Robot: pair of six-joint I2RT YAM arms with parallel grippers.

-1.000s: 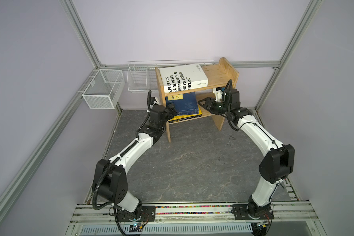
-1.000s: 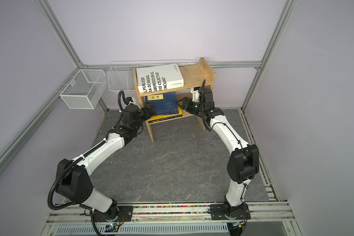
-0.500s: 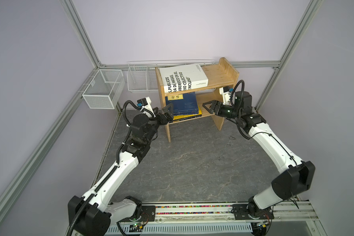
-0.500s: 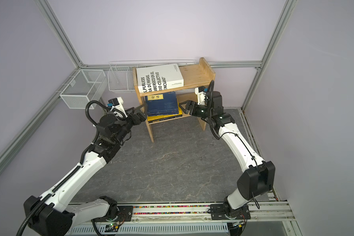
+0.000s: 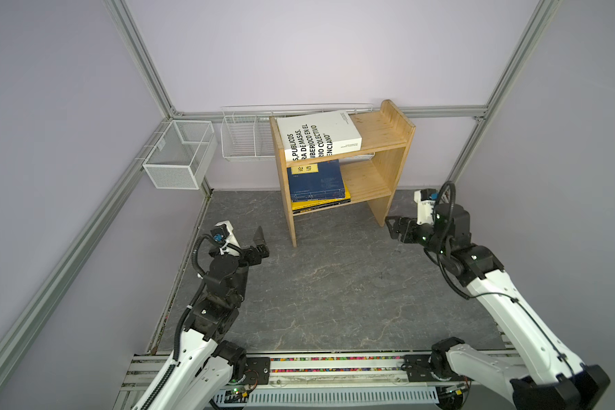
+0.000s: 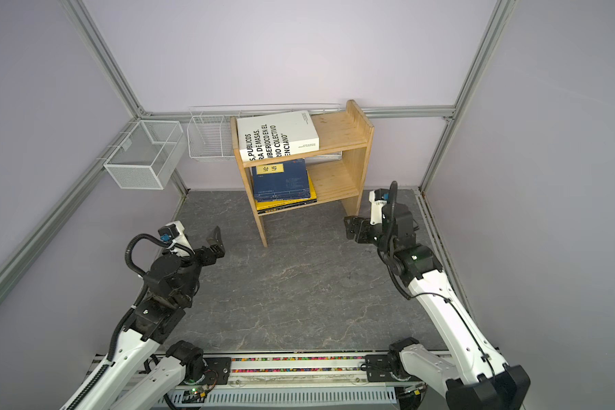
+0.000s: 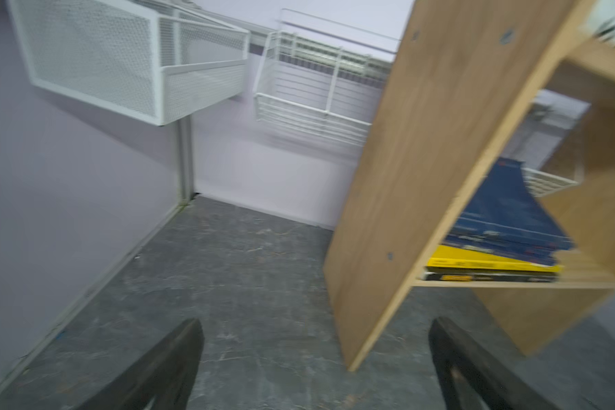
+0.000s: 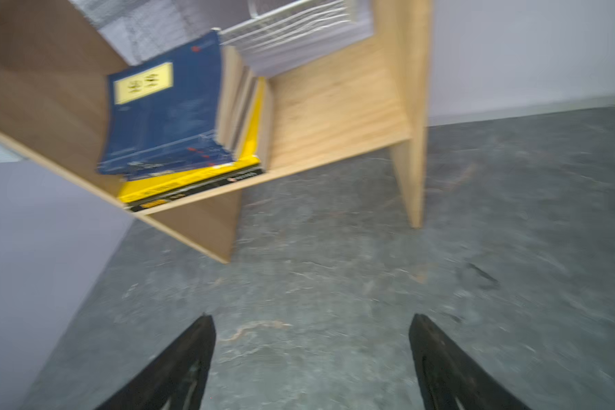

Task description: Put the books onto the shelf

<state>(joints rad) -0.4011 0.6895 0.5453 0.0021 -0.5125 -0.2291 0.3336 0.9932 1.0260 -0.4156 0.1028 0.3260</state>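
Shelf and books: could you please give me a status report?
Left tool open, empty; right tool open, empty. On shelf: white book top tier, navy stack lower tier. Nothing in the way.

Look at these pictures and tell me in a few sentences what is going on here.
Two robot arms face a pine shelf with books on it. The thick white book lies flat on the top tier. On the lower tier the navy books are stacked on the yellow book and the black book. No book shows on the floor. The left gripper and the right gripper are open and empty, in front of the shelf and touching nothing.
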